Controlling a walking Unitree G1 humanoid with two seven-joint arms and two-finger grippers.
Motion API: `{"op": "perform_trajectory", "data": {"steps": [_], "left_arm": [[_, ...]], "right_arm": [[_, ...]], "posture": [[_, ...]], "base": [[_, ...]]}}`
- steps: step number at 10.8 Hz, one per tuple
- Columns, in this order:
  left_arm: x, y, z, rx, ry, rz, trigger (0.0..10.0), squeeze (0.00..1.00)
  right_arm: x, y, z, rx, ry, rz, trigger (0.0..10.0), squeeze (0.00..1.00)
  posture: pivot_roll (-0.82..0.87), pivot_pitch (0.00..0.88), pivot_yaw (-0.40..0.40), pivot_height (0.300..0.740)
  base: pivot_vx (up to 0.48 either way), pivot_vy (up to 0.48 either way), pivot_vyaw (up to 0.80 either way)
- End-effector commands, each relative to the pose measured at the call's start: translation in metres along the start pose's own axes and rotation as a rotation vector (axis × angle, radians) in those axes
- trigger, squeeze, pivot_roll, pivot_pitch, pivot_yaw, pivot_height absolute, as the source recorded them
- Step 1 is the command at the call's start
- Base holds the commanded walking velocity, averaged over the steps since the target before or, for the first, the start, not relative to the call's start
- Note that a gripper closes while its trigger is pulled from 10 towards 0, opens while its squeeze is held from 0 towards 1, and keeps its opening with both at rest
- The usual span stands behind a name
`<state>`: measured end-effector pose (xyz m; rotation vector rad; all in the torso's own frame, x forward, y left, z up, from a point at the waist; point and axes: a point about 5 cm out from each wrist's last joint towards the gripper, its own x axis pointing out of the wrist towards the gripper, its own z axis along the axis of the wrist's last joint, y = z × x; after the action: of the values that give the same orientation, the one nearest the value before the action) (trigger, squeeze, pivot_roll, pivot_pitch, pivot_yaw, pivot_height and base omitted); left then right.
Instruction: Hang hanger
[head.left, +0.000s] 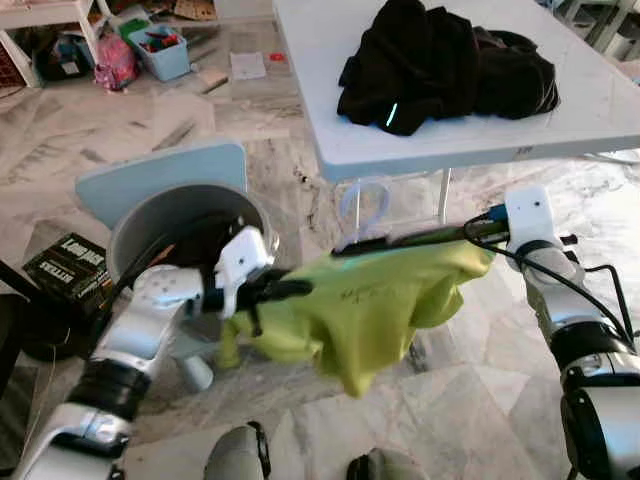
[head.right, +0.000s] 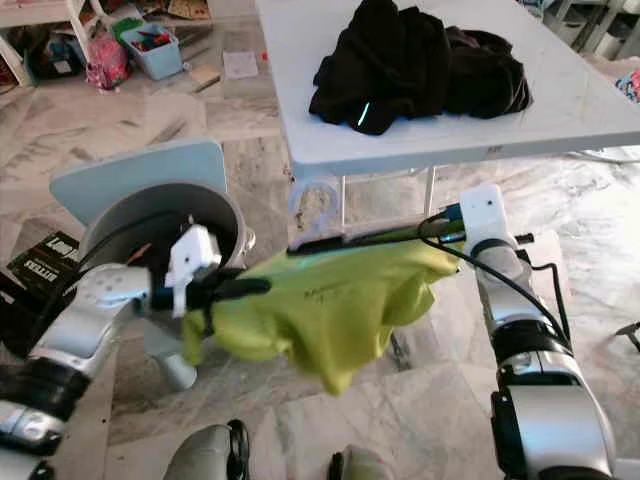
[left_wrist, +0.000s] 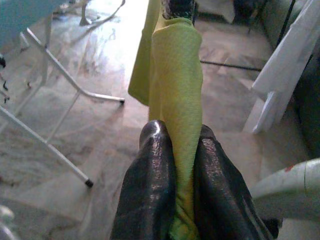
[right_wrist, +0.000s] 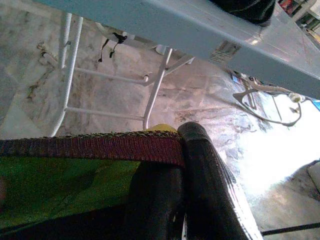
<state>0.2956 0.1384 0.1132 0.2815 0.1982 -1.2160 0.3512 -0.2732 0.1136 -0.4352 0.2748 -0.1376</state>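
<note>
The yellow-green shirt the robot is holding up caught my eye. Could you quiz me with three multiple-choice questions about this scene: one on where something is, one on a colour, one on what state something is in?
1. Where does the black clothing pile lie?
A. on the white table
B. in the grey bin
C. on the floor

2. What colour is the shirt stretched between the grippers?
A. red
B. yellow-green
C. white

3. How is the left gripper set?
A. wide open, away from the shirt
B. shut on a box
C. shut on the shirt

Answers:
1 A: the black clothing pile rests on the white table.
2 B: the shirt on the hanger is yellow-green.
3 C: the left gripper pinches the fabric between its fingers, while the right gripper holds the opposite end.
</note>
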Motion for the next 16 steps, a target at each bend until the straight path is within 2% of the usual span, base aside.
{"op": "perform_trajectory", "data": {"steps": [1, 2, 4, 5, 6, 7, 8, 9, 10, 11, 12, 13, 14, 15, 16], "left_arm": [[-0.034, 0.012, -0.014, -0.017, 0.074, 0.09, 0.0, 0.0], [-0.043, 0.013, -0.027, -0.055, 0.179, 0.126, 0.0, 0.0], [-0.052, 0.018, -0.048, -0.07, 0.327, 0.192, 0.0, 0.0], [-0.054, 0.019, -0.055, -0.087, 0.371, 0.214, 0.0, 0.0], [-0.052, 0.033, -0.058, -0.081, 0.39, 0.374, 0.0, 0.0], [-0.051, 0.042, -0.057, -0.063, 0.386, 0.479, 0.0, 0.0], [-0.049, 0.051, -0.053, -0.081, 0.354, 0.587, 0.0, 0.0], [-0.042, 0.057, -0.049, -0.083, 0.321, 0.666, 0.0, 0.0], [-0.039, 0.059, -0.047, -0.078, 0.308, 0.698, 0.0, 0.0], [-0.028, 0.066, -0.04, -0.09, 0.238, 0.791, 0.0, 0.0], [-0.02, 0.068, -0.032, -0.092, 0.184, 0.829, 0.0, 0.0], [-0.015, 0.069, -0.029, -0.093, 0.16, 0.839, 0.0, 0.0], [0.003, 0.067, -0.02, -0.099, 0.095, 0.834, 0.0, 0.0], [0.011, 0.065, -0.015, -0.101, 0.062, 0.825, 0.0, 0.0], [0.015, 0.065, -0.011, -0.11, 0.029, 0.816, 0.0, 0.0]], "right_arm": [[-0.009, -0.055, -0.02, 0.007, 0.108, -0.234, 0.0, 0.0], [-0.008, -0.057, -0.018, 0.001, 0.095, -0.239, 0.0, 0.0], [-0.006, -0.058, -0.008, 0.001, 0.054, -0.23, 0.0, 0.0], [-0.004, -0.056, -0.002, 0.001, 0.033, -0.223, 0.0, 0.0], [0.0, -0.048, 0.013, 0.025, -0.021, -0.176, 0.0, 0.0], [0.002, -0.041, 0.02, 0.046, -0.048, -0.129, 0.0, 0.0], [0.003, -0.035, 0.027, 0.033, -0.073, -0.1, 0.0, 0.0], [0.004, -0.023, 0.035, 0.075, -0.101, -0.034, 0.0, 0.0], [0.004, -0.016, 0.041, 0.103, -0.121, 0.012, 0.0, 0.0], [0.0, 0.007, 0.052, 0.164, -0.181, 0.187, 0.0, 0.0], [-0.009, 0.028, 0.057, 0.189, -0.239, 0.363, 0.0, 0.0], [-0.015, 0.038, 0.056, 0.221, -0.243, 0.452, 0.0, 0.0], [-0.041, 0.067, 0.045, 0.219, -0.23, 0.737, 0.0, 0.0], [-0.055, 0.076, 0.039, 0.22, -0.22, 0.858, 0.0, 0.0], [-0.06, 0.08, 0.034, 0.21, -0.197, 0.901, 0.0, 0.0]], "posture": [[-0.06, 0.089, -0.037, 0.74], [-0.07, 0.089, -0.035, 0.74], [-0.07, 0.088, -0.034, 0.74], [-0.07, 0.087, -0.033, 0.74], [-0.07, 0.086, -0.034, 0.74], [-0.08, 0.087, -0.035, 0.74], [-0.08, 0.087, -0.035, 0.74], [-0.08, 0.087, -0.038, 0.74], [-0.08, 0.088, -0.038, 0.74], [-0.08, 0.087, -0.037, 0.74], [-0.09, 0.084, -0.036, 0.74], [-0.09, 0.084, -0.036, 0.74], [-0.08, 0.083, -0.037, 0.74], [-0.08, 0.082, -0.036, 0.74], [-0.08, 0.083, -0.034, 0.74]], "base": [[0.0, 0.0, 0.0], [0.0, 0.0, 0.0], [0.0, 0.0, 0.0], [0.0, 0.0, 0.0], [0.0, 0.0, 0.0], [0.0, 0.0, 0.0], [0.0, 0.0, 0.0], [0.0, 0.0, 0.0], [0.0, 0.0, 0.0], [0.0, 0.0, 0.0], [0.0, 0.0, 0.0], [0.0, 0.0, 0.0], [0.0, 0.0, 0.0], [0.0, 0.0, 0.0], [0.0, 0.0, 0.0]]}}
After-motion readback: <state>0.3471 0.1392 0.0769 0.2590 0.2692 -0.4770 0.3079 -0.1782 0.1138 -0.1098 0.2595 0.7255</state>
